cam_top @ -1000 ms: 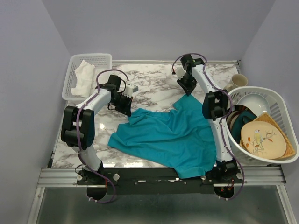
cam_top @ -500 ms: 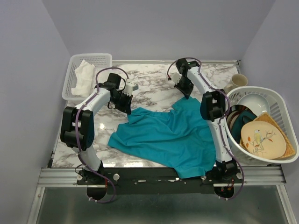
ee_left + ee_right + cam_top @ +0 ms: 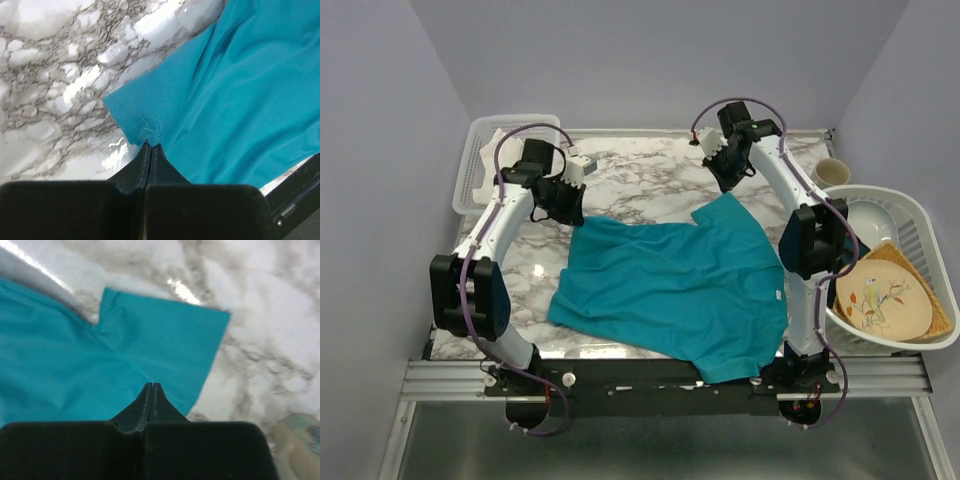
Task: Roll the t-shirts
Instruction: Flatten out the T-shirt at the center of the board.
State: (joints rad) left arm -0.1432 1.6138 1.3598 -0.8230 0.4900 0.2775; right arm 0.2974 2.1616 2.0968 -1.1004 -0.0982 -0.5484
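Right now I am pinching the shirt [image 3: 670, 290] with my left fingers only, at its far left corner. My left fingers [image 3: 150, 152] are pressed fully together on the edge of one sleeve, and the fabric is puckering into a small knot just ahead of their tips. My right fingers [image 3: 153, 390] are likewise closed tight, with no gap between them, and are empty above the other sleeve, though that view is a little blurred. From above, the shirt is lying spread across the marbled surface [image 3: 650, 165] between my two arms. Its sleeves are reaching toward the back, where my left fingers are holding one and the other is lying loose. Its near part is draping over the front edge of the surface, on the right side. A few soft folds are running across the body of the shirt. A white tray [image 3: 475, 165] is sitting at the back left corner, partly behind my left arm. A white basket [image 3: 920, 215] holding plates is sitting at the right edge, and a pale cup [image 3: 832, 172] is standing just behind it.
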